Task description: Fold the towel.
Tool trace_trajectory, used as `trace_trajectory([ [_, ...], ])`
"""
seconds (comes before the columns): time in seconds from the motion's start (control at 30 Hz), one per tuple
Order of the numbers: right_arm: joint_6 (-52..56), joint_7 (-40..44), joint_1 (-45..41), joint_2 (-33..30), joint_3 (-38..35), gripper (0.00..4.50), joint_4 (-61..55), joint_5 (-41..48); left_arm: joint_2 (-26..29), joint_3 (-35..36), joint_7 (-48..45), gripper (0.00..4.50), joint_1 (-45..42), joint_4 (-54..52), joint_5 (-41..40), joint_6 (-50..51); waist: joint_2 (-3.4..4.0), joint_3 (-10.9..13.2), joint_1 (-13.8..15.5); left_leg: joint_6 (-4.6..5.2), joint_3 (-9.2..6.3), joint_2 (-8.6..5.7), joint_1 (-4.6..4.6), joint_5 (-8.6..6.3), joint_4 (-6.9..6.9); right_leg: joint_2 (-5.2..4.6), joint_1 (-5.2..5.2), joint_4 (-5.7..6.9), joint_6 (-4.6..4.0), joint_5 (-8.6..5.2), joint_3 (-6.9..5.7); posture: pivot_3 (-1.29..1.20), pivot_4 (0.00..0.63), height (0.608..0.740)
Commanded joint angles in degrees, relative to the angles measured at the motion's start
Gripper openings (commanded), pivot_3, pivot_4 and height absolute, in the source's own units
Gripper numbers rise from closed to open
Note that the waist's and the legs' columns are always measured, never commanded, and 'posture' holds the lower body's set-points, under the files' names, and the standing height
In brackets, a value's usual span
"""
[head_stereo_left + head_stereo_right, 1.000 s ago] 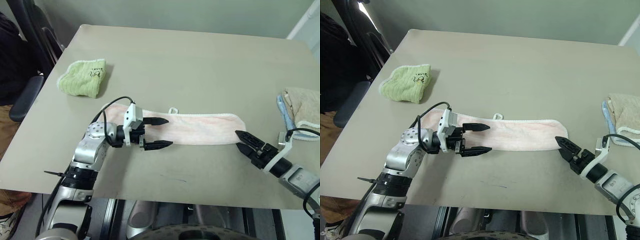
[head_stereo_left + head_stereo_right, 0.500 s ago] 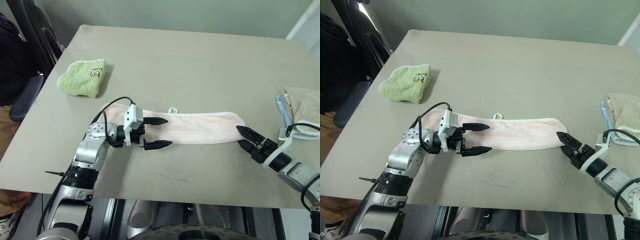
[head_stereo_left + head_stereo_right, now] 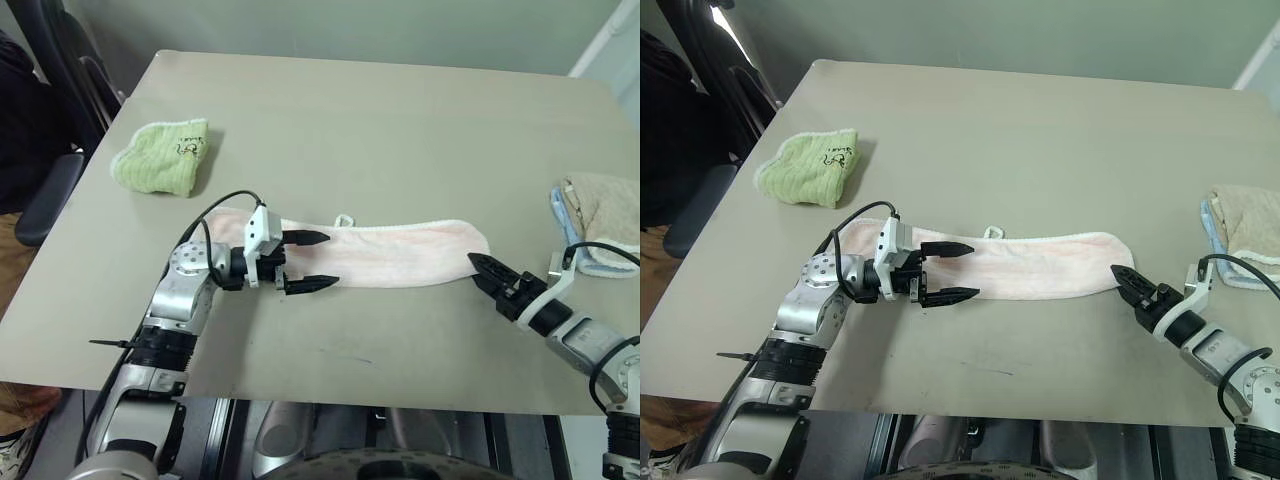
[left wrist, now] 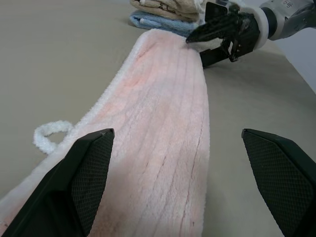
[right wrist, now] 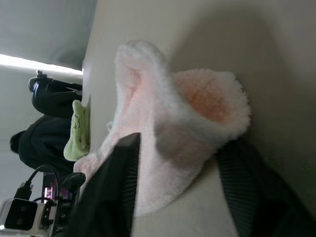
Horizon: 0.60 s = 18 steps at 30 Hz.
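While the fluffy pink towel [image 3: 385, 255] lies as a long strip on the smooth worktop [image 3: 400, 130], right fingers [image 5: 123, 197] pinch its end; left fingers [image 3: 310, 238] spread over it.

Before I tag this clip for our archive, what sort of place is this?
Probably a lab or office set up for towel folding practice: a plain table holding a pink towel, spare towels and a green towel, with a dark chair alongside.
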Motion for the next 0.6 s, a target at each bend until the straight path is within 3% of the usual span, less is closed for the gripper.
trace_trajectory([
  [0.03, 0.2, 0.2, 0.4, -0.8, -2.1, 1.26, -1.0, 0.9, 0.2, 0.7, -0.5, 4.5, 0.3, 0.7, 0.3, -2.4, 0.0, 0.0, 0.0, 0.01, 0.0, 0.0, -0.01, -0.01, 0.0, 0.0, -0.01, 0.0, -0.03, 0.02, 0.0, 0.0, 0.15, 0.733],
  [0.13, 0.1, -0.2, 1.3, -0.8, -2.7, 0.17, -1.9, 1.7, -0.2, 0.6, -0.7, 4.5, 0.6, 2.0, 0.8, -3.9, -0.01, 0.0, 0.0, 0.04, 0.0, 0.0, 0.0, -0.03, 0.0, 0.0, 0.0, -0.01, -0.04, 0.01, 0.0, 0.0, 0.15, 0.733],
  [0.17, 0.1, -0.4, 1.8, -0.9, -3.0, 0.02, -2.4, 2.1, -0.3, 0.5, -0.8, 4.5, 0.6, 2.3, 0.9, -4.2, -0.01, 0.0, 0.0, 0.02, 0.0, 0.0, -0.01, -0.04, 0.0, 0.0, 0.01, -0.02, -0.04, 0.0, 0.0, 0.0, 0.15, 0.733],
  [0.6, -0.3, 2.2, 10.8, -4.9, -11.7, 0.02, -3.3, 4.5, -0.5, 0.1, -1.6, 4.5, -1.7, 4.8, 1.2, -5.3, 0.0, 0.0, 0.6, -0.11, -0.01, -0.06, -0.11, -0.22, 0.0, -0.03, -0.01, -0.07, 0.0, -0.09, 0.01, 0.0, 0.15, 0.733],
])
